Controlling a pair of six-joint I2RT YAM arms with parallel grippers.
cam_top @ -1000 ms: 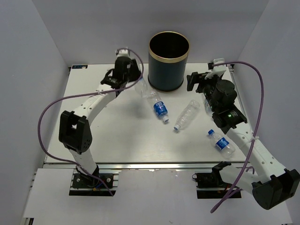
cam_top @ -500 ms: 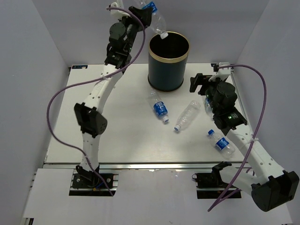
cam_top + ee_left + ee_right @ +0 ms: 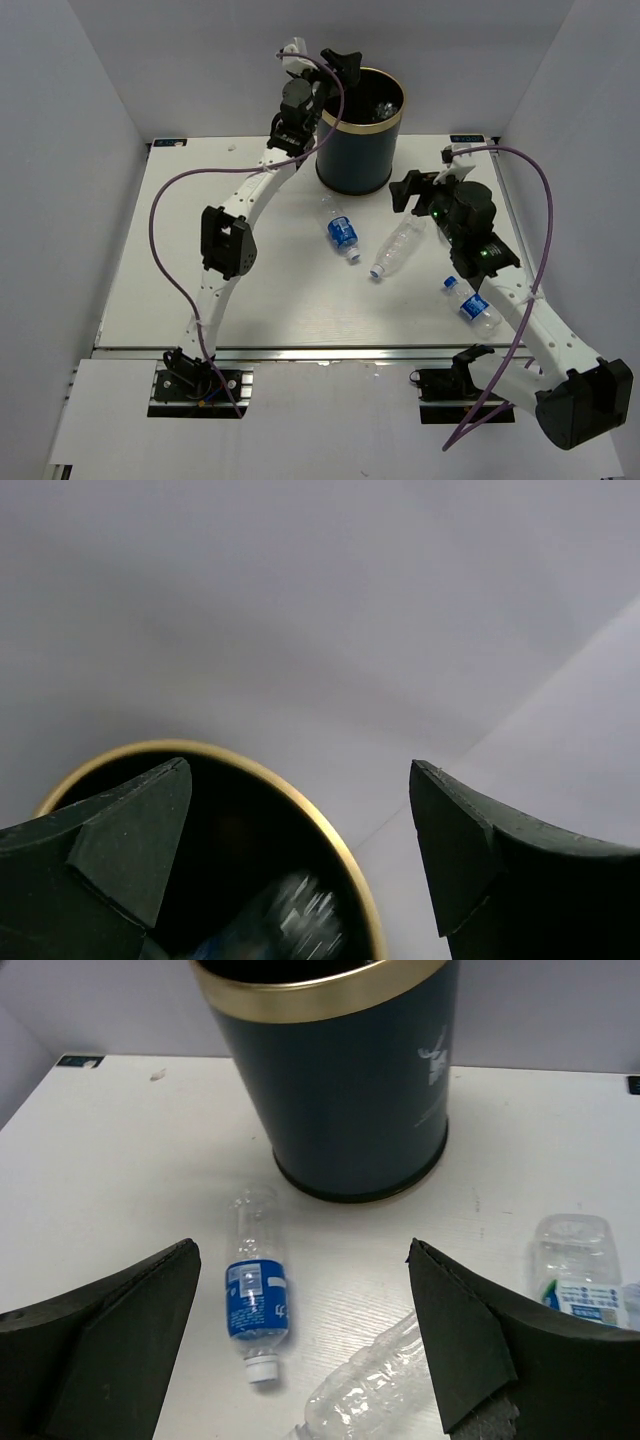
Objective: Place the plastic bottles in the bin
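Plastic bottles [image 3: 342,233]: at least 4 lie on the table [image 3: 200,300], 1 inside the far bin [image 3: 350,165]. Left gripper [image 3: 300,790], above the bin, and right gripper [image 3: 300,1340] are spread, empty. Best to lift straight up, clear of the rim.

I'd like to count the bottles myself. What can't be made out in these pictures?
1. Inside the bin: the top view shows only a glint in the dark; the left wrist view shows one blurred bottle below the left gripper, cut off by the bottom edge. The count cannot be told.
2. Right wrist view: a labelled bottle is half hidden by the right gripper finger and the right edge.
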